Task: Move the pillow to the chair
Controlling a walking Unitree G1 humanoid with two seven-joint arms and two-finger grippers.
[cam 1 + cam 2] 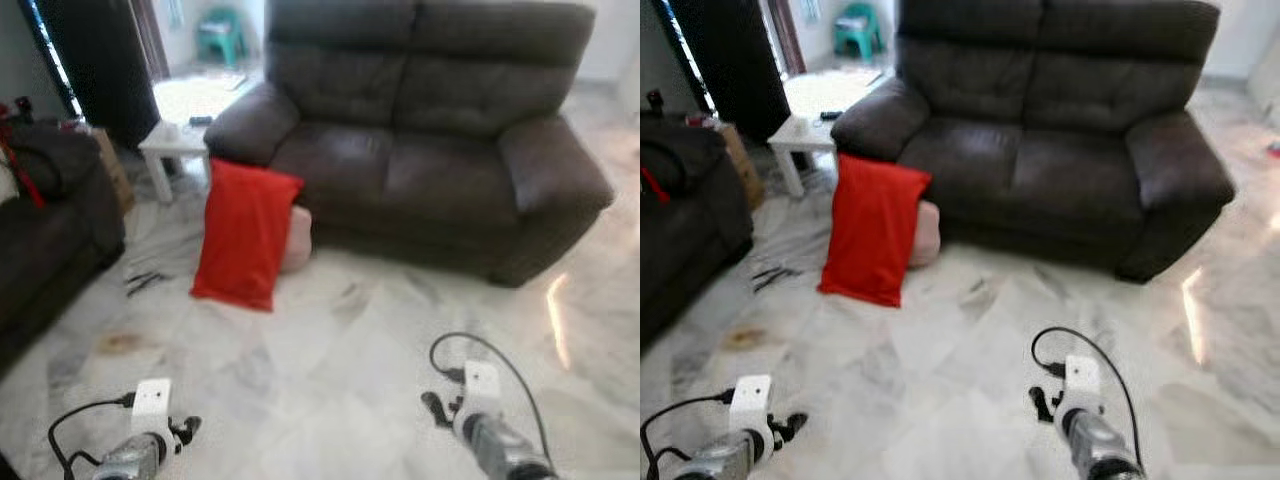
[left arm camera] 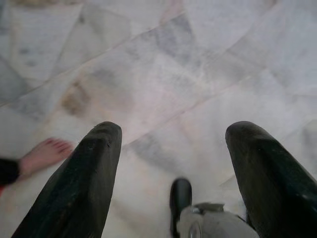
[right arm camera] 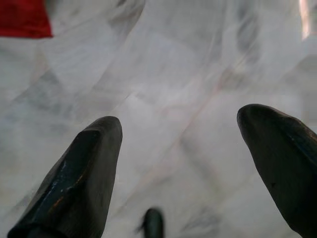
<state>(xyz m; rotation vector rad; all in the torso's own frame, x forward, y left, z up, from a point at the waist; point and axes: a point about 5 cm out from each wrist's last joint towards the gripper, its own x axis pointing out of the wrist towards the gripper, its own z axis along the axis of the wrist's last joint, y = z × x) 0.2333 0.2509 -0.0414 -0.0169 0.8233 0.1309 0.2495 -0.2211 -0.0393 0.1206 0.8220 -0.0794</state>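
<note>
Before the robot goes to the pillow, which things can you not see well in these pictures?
- Pink object: mostly hidden behind the red pillow, left eye view.
- Dark armchair: cut by the picture edge.
- Items on the white side table: too small and blurred.

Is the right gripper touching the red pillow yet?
Apart. In the left eye view, bare floor lies between the right gripper and the red pillow.

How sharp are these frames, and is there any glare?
Left eye view: soft all over, red pillow and sofa edges smeared, a glare streak on the floor. Right eye view: slightly crisper. Both wrist views: blurred floor, dark fingers out of focus.
</note>
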